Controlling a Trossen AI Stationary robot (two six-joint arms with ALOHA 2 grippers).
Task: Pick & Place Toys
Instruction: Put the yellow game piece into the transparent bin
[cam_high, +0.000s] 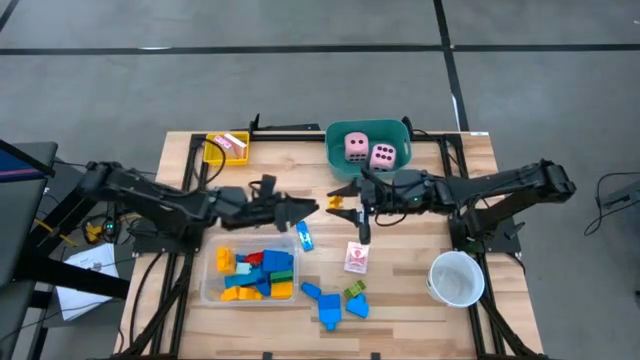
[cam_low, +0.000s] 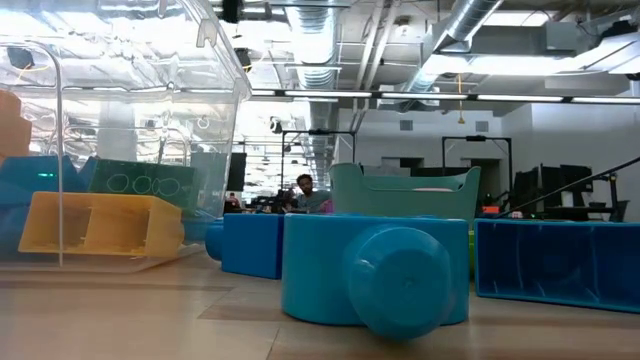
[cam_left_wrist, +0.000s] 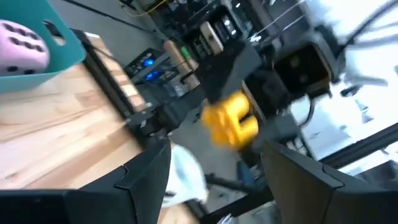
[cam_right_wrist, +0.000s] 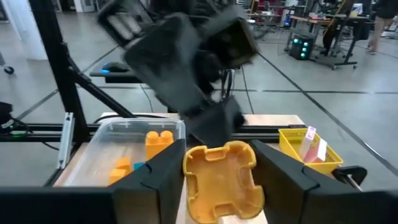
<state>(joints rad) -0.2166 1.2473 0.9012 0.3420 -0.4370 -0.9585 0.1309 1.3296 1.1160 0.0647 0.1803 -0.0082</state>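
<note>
right hand (cam_high: 347, 203): clamped on a yellow-orange block (cam_right_wrist: 221, 182), mid-worktop, above the wood
left hand (cam_high: 305, 208): fingers apart, nothing in it, just at 9 o'clock of that block
open room: bare worktop (cam_high: 420, 225) between the hands and the white cup (cam_high: 456, 278)
labels: can't read any

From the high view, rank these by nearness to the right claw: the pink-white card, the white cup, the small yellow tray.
Seen from above, the right claw, shut on a yellow block, sits at table centre.
1. Pink-white card: nearest, just toward the table's front edge.
2. Small yellow tray: back left corner, slightly nearer than the cup.
3. White cup: front right corner.
</note>
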